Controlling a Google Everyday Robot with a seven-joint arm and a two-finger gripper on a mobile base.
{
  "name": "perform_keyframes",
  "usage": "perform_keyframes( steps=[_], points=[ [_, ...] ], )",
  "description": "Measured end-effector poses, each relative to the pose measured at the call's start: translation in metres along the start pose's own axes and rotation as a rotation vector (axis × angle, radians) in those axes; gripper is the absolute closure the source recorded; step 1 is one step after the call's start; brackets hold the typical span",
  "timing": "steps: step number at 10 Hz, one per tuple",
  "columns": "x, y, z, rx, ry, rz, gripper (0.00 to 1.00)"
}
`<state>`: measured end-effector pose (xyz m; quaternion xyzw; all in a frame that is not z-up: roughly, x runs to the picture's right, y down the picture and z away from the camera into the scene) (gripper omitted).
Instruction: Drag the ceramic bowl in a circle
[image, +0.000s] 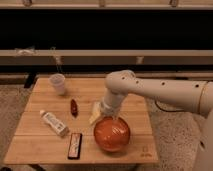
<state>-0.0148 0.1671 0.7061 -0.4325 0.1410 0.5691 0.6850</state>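
The ceramic bowl is a wide, shallow, glossy orange-red bowl near the front edge of the wooden table, right of centre. My gripper hangs from the white arm that reaches in from the right, and it is open and raised above the bowl.
A small white cup stands at the table's back left. A dark red small object lies left of centre. A white tube and a black bar lie at front left. A pale yellow item lies just left of the gripper.
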Motion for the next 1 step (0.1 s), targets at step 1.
perform_keyframes(
  steps=[1],
  points=[
    [0.0000, 0.0003, 0.0000, 0.000, 0.000, 0.000, 0.20]
  ],
)
